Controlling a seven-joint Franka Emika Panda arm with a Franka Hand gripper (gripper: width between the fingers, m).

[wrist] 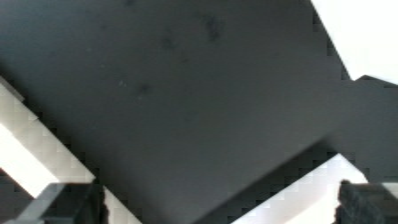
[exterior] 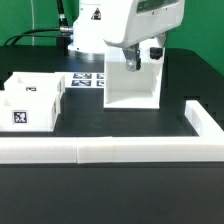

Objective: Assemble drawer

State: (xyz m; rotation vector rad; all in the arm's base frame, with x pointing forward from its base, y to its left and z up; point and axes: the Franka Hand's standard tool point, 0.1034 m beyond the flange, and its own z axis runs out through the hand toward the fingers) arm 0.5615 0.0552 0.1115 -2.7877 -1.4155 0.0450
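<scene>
The big white casing (exterior: 132, 86) stands mid-table, right of centre in the exterior view. My gripper (exterior: 141, 57) hangs in front of its top edge, with both dark fingers on the near side of the upper wall. In the wrist view the fingertips (wrist: 64, 206) stand far apart at the frame's edge, with the gripper (wrist: 214, 208) open and nothing clamped. White walls (wrist: 39, 145) run diagonally on both sides of a dark surface. Two small trays sit together at the exterior view's left, one behind (exterior: 42, 86) and one in front (exterior: 25, 112) with a square tag.
A long low white wall strip (exterior: 100, 150) runs across the front and turns back along the exterior view's right (exterior: 205, 122). The marker board (exterior: 88, 80) lies on the black table behind the casing, by the arm's base.
</scene>
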